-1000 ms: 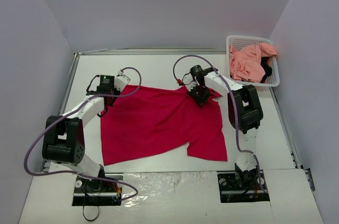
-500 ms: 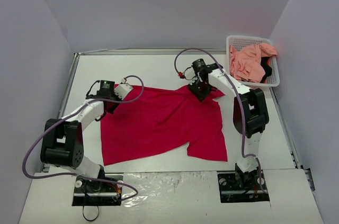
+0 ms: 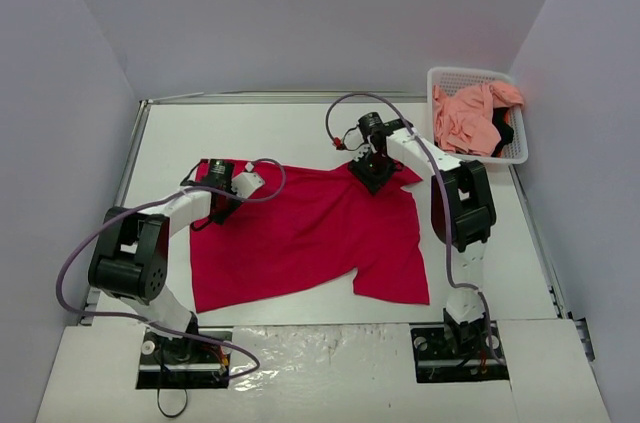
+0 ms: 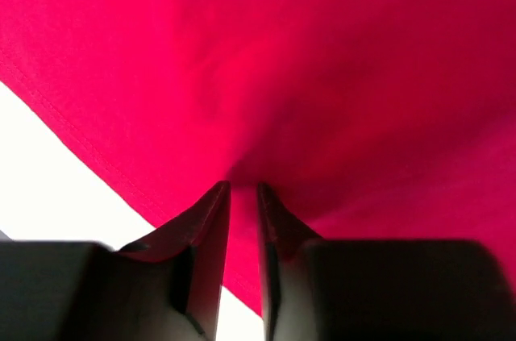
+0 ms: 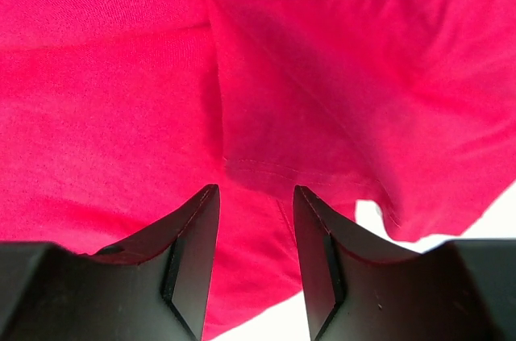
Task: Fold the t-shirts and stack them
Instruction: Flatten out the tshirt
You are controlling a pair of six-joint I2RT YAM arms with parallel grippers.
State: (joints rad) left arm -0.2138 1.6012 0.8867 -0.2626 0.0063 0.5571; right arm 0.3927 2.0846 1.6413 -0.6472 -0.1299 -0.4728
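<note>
Top external: we see the red t-shirt (image 3: 300, 233) spread flat mid-surface (image 3: 290, 128). The pink t-shirt (image 3: 462, 118) and a black garment (image 3: 504, 133) are heaped in the basket (image 3: 460, 70) at the far right corner. Left fingers (image 4: 205, 228) are at the red shirt's far left corner, nearly together, cloth puckered at the tips; we can't tell if it's pinched. Right fingers (image 5: 193, 232) are over its far right end, spread, gripping nothing.

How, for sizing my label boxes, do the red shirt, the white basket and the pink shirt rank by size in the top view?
1. red shirt, spread out flat, by far the largest.
2. white basket.
3. pink shirt, crumpled inside the basket, so it shows smaller; its full size cannot be told.
</note>
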